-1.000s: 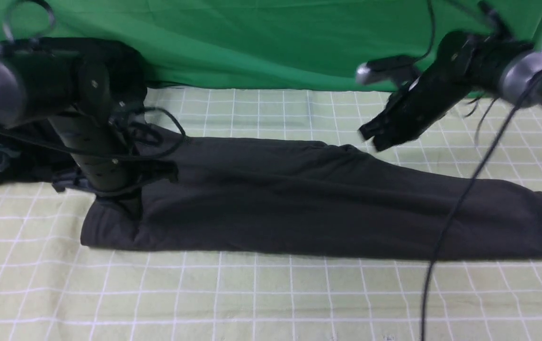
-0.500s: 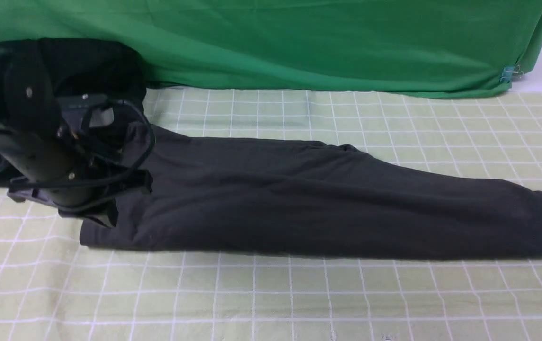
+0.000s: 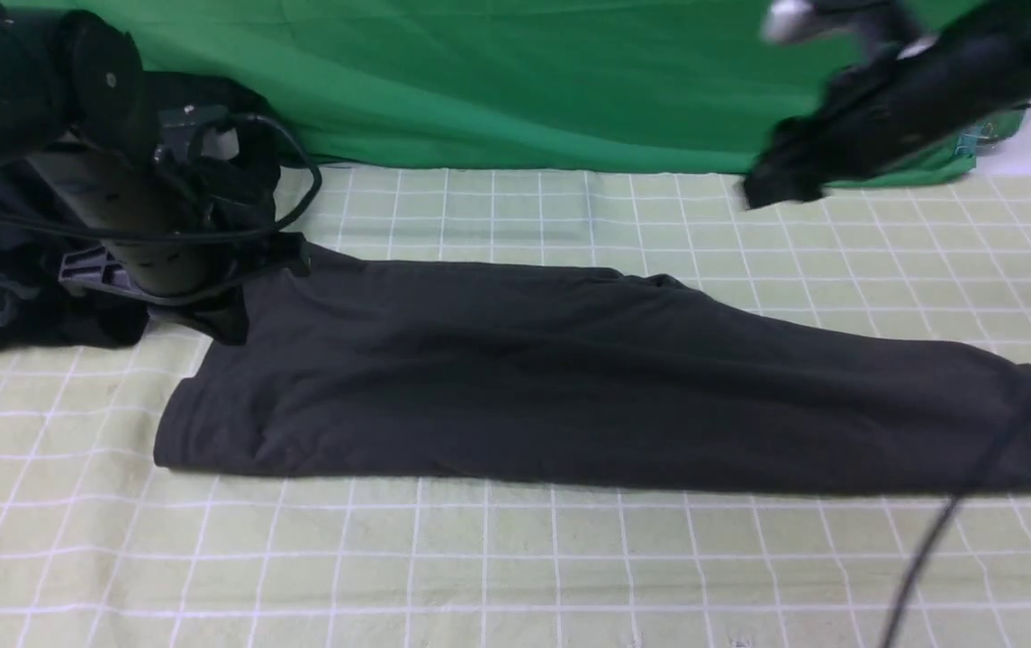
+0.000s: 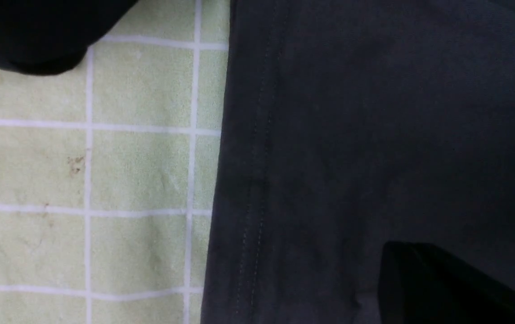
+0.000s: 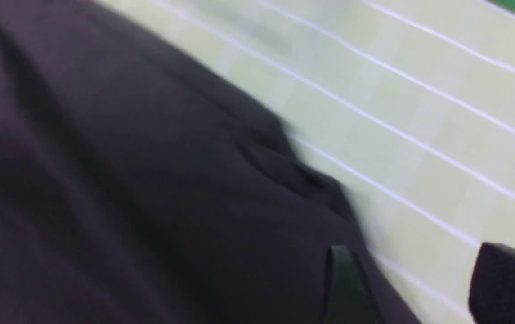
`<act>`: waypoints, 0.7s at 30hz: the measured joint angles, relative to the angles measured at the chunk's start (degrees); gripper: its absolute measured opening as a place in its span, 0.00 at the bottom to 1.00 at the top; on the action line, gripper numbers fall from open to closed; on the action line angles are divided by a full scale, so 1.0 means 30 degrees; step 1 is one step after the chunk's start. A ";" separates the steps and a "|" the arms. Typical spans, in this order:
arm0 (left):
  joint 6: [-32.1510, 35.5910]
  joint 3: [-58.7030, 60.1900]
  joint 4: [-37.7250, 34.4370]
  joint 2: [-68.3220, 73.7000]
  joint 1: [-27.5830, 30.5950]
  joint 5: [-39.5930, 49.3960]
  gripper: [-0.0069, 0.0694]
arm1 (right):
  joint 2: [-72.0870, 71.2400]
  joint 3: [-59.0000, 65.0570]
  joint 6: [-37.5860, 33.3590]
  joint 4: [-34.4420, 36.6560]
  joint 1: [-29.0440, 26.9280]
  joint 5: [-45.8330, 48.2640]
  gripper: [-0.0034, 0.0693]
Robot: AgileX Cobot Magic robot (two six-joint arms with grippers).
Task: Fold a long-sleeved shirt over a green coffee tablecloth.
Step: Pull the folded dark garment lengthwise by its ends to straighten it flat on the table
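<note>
Now your left gripper (image 3: 225, 322), jaws together, is hovering at the shirt's (image 3: 569, 378) far left corner, while your right gripper (image 5: 408, 281), jaws apart, is hanging above the tablecloth's (image 3: 515, 558) far right.

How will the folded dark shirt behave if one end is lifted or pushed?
Probably floppy: the long-sleeved shirt lies flat with soft wrinkles, so a lifted end would likely sag and unfold. It seems light for its size, being thin layers. Pushed, it may bunch rather than slide, since the green coffee tablecloth looks napped.
</note>
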 joint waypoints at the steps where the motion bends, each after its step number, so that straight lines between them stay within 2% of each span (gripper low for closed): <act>1: 0.0000 0.0000 0.0000 0.0000 0.0000 0.0160 0.09 | 0.0865 -0.0575 -0.0122 -0.0112 0.0497 -0.0111 0.55; 4: 0.0000 -0.0023 0.0103 0.0000 0.0000 0.0519 0.09 | 0.2324 -0.1699 -0.0262 -0.0452 0.1452 -0.0105 0.56; 10: -0.0018 -0.0042 0.0390 0.0000 0.0000 0.1241 0.09 | 0.4815 -0.3144 -0.0445 -0.2537 0.2848 0.0483 0.74; 12: -0.0018 -0.0059 0.0411 0.0000 0.0000 0.1241 0.09 | 0.5056 -0.3188 -0.0445 -0.2964 0.3014 0.0439 0.73; 16: -0.0018 -0.0055 0.0411 0.0000 0.0000 0.1241 0.09 | 0.5420 -0.3203 -0.0082 -0.3607 0.3048 0.0247 0.63; 19: -0.0018 -0.0055 0.0426 0.0000 0.0000 0.1241 0.09 | 0.5566 -0.3257 0.0167 -0.3841 0.3048 -0.0043 0.44; 20: -0.0018 -0.0055 0.0426 0.0000 0.0000 0.1241 0.09 | 0.5566 -0.3379 0.0233 -0.3901 0.3048 -0.0069 0.34; 21: -0.0018 -0.0055 0.0426 0.0000 0.0000 0.1241 0.09 | 0.5566 -0.3435 0.0256 -0.3921 0.3048 -0.0092 0.32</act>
